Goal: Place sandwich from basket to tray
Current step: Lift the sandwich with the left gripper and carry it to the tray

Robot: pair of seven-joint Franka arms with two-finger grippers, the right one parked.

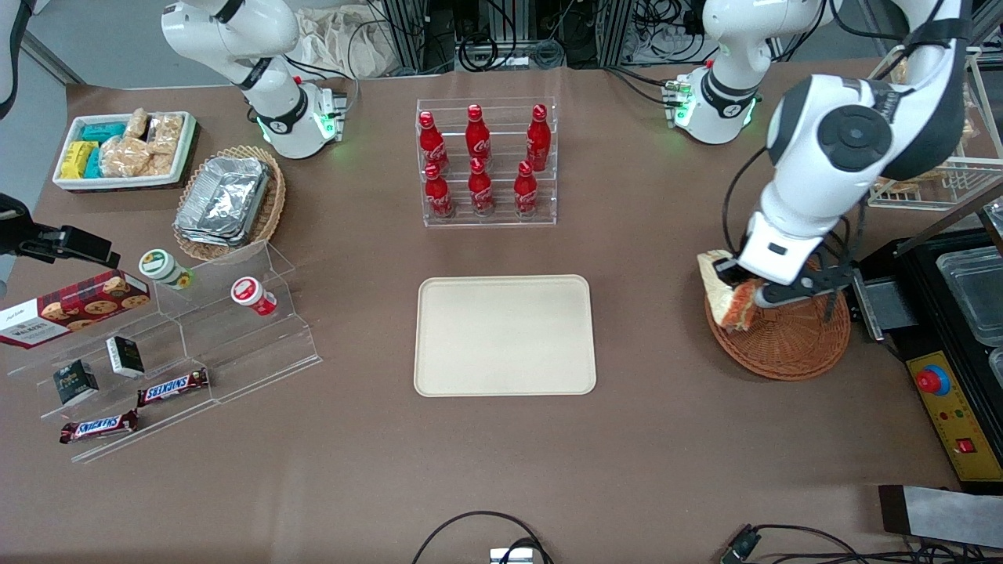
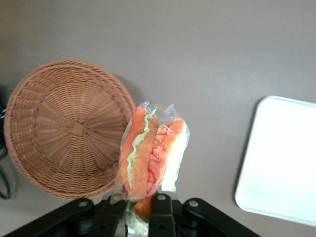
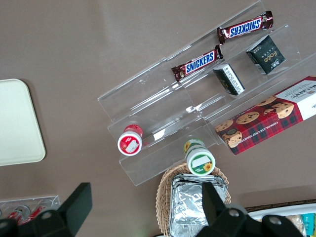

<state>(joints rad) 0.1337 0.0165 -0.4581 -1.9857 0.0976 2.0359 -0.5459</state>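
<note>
jaws pinching the sandwich [image 2: 154, 154] by its lower end | gripper [image 2: 140, 210] above the basket [image 1: 791, 345] rim on the tray [image 1: 505, 334] side | sandwich lifted clear of basket, filling edge showing | tray bare, well apart

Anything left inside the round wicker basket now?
The basket shows only bare weave in the wrist view. The sandwich is lifted clear, clamped in the gripper. In the front view, the arm covers part of the basket.

"SNICKERS" on two bars [image 3: 197, 63]; "foke" on a dark box [image 3: 266, 58].
</note>
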